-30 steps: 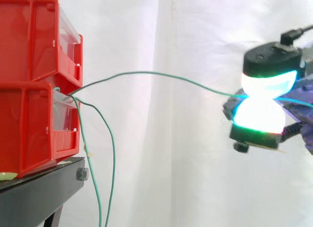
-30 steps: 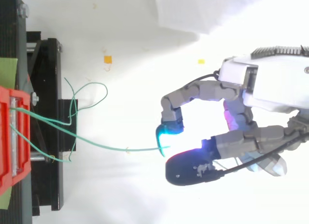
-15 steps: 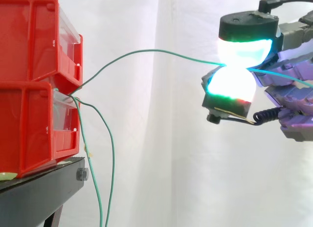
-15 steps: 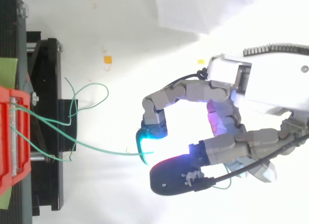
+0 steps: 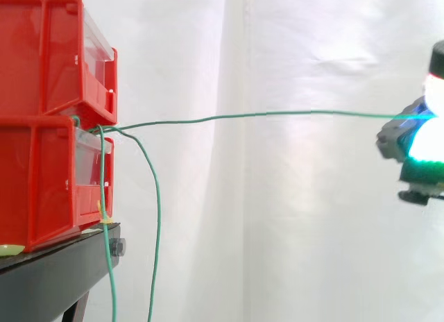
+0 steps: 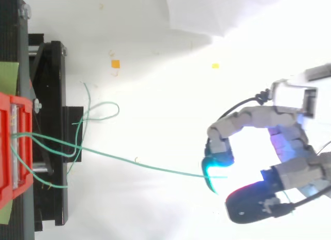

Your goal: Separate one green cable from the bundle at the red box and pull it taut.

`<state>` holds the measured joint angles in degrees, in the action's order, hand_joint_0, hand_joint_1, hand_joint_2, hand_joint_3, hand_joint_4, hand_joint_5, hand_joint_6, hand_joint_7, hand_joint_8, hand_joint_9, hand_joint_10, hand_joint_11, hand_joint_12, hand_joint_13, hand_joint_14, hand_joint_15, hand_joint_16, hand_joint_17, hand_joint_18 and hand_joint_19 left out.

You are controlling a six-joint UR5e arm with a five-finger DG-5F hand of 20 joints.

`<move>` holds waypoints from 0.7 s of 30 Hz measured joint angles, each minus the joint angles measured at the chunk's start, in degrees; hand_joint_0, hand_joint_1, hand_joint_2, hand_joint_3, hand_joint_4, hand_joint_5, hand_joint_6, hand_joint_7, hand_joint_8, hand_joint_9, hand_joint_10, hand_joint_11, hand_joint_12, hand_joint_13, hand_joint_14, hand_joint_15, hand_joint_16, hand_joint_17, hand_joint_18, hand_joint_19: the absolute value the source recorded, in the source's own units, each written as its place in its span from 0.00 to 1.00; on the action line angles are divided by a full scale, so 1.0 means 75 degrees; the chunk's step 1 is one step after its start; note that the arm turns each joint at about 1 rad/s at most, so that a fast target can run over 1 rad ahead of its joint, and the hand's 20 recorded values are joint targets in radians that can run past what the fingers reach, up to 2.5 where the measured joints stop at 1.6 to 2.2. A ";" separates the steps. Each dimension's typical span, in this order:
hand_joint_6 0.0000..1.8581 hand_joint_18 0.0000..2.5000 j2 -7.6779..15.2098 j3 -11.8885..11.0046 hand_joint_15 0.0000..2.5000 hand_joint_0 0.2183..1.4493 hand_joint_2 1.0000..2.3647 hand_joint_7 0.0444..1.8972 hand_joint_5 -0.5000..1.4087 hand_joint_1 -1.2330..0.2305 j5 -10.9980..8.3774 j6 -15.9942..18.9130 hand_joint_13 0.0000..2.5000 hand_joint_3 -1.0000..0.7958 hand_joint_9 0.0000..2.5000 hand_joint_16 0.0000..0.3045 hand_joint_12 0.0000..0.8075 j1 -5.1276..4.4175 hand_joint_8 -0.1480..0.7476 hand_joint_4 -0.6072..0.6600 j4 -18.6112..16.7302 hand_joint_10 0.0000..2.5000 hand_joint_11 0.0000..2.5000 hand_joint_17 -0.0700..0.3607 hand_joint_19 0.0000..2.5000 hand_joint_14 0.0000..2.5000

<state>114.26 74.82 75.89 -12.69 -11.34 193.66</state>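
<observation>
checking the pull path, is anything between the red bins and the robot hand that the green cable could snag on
Nothing visible. The green cable runs free from the red bins to the robot hand pinching it; the other cables hang down beside the bins.

One thin green cable (image 5: 277, 114) stretches almost straight and level across the middle of the side view, from the front of the red box (image 5: 35, 176) at left to the right edge. The rest of the bundle (image 5: 157, 218) hangs slack, down to the lower left.
</observation>
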 measured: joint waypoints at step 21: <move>0.27 0.48 -0.0293 0.0278 0.30 0.42 0.01 0.69 0.34 0.33 -0.0305 -0.0133 0.68 0.52 0.88 0.15 0.51 -0.0030 0.41 0.45 -0.0691 0.01 0.27 0.40 0.34 0.01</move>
<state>112.06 76.91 73.60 -13.69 -11.56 188.47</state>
